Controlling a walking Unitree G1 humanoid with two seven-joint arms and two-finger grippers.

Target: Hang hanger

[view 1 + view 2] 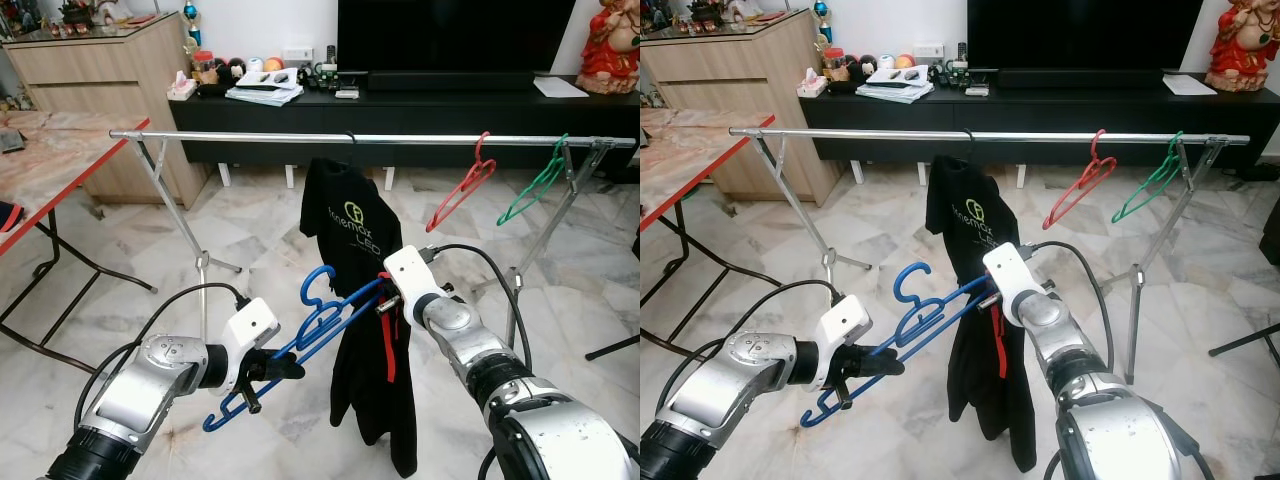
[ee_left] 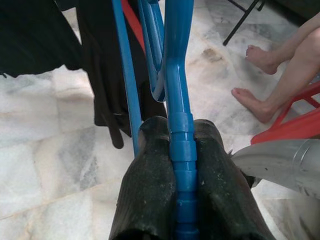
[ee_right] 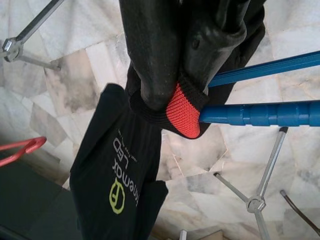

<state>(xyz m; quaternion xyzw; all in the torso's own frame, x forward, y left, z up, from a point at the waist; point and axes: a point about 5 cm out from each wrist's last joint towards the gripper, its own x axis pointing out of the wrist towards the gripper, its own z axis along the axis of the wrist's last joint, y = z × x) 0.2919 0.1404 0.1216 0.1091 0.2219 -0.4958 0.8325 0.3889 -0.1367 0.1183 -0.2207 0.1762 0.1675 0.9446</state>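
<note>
The clothes rail (image 1: pixel 400 139) runs across the room above the marble floor (image 1: pixel 250 230), with a black shirt (image 1: pixel 350 225) hanging near its middle, a red hanger (image 1: pixel 462 190) and a green hanger (image 1: pixel 535 185) toward its right end, and a long bare stretch on its left. The robot holds the blue hanger (image 1: pixel 320 320) low and well short of the rail, and putting the red and black garment onto it looks in hand. The left gripper (image 2: pixel 182 165) is clamped on one end, the right gripper (image 3: pixel 187 102) closed on the other through a bunch of red and black cloth (image 3: pixel 182 112); next the hook must probably rise over the bare stretch, clear of the shirt.

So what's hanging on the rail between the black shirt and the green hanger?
A red hanger hangs on the rail between the black shirt and green hanger, in both eye views.
</note>
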